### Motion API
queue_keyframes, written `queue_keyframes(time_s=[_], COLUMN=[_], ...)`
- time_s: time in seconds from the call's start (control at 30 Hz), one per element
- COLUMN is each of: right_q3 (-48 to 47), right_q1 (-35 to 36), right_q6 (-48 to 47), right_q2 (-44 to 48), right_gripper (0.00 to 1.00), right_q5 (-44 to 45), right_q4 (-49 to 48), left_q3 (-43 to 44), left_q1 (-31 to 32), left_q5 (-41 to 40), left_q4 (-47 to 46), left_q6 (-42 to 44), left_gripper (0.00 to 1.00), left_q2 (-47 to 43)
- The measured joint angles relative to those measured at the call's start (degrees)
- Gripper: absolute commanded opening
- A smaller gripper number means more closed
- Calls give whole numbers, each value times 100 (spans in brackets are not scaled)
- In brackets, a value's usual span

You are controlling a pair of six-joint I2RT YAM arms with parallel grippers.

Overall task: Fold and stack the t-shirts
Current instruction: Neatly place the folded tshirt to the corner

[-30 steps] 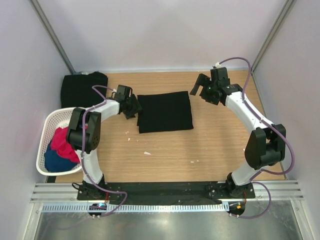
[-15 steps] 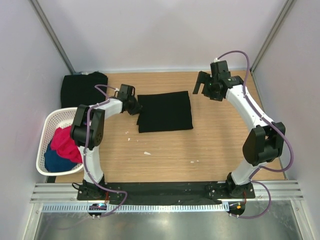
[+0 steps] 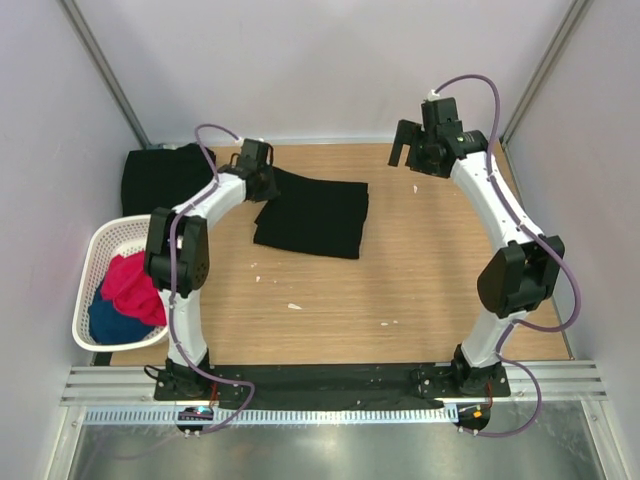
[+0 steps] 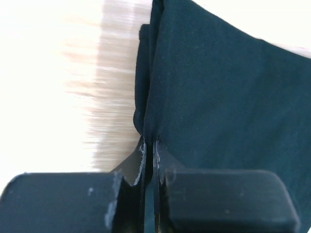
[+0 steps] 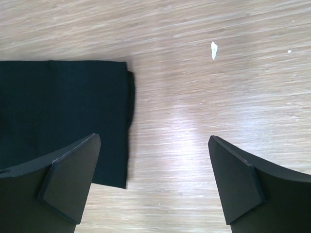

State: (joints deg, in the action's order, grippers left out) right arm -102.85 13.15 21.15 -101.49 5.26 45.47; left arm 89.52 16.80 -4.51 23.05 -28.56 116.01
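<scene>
A folded black t-shirt [image 3: 315, 220] lies skewed on the wooden table [image 3: 420, 280], left of centre. My left gripper [image 3: 268, 186] is shut on the shirt's back left edge. In the left wrist view the cloth [image 4: 218, 97] is pinched between the closed fingertips of that gripper [image 4: 149, 143]. Another black t-shirt [image 3: 165, 175] lies at the back left corner. My right gripper [image 3: 405, 160] hangs open above the table at the back right. In the right wrist view its fingers [image 5: 154, 141] stand wide apart over bare wood, beside the shirt's right edge [image 5: 58, 107].
A white mesh basket [image 3: 92, 262] with a red-pink garment [image 3: 128, 285] and a blue one [image 3: 115, 322] stands at the left edge. Small white scraps [image 3: 293, 306] dot the wood. Walls close in on three sides.
My left gripper has shut on the folded shirt's left edge and pulled it left and towards the back, so the shirt lies skewed. The right gripper has drawn slightly back.
</scene>
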Motion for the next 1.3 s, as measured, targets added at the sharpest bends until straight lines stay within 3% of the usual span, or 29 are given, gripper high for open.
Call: queue_keyframes(time_s=[0.33, 0.67, 1.0, 1.3], right_q3=[260, 1069, 1683, 2142], right_q1=[-2, -44, -118, -118], right_q6=[-35, -2, 138, 282], right_q2=[-197, -214, -214, -195], right_gripper=[100, 100, 100, 100], right_q5=[-52, -66, -96, -44], right_q4=[-258, -557, -846, -988], left_q3=[776, 892, 815, 468], left_q1=[-326, -922, -1851, -2315], left_q5=[-431, -625, -684, -946], left_q4=[793, 861, 293, -520], left_q6=[1572, 2328, 2706, 3016], left_gripper=[0, 0, 0, 0], left_q2=[-225, -302, -743, -914])
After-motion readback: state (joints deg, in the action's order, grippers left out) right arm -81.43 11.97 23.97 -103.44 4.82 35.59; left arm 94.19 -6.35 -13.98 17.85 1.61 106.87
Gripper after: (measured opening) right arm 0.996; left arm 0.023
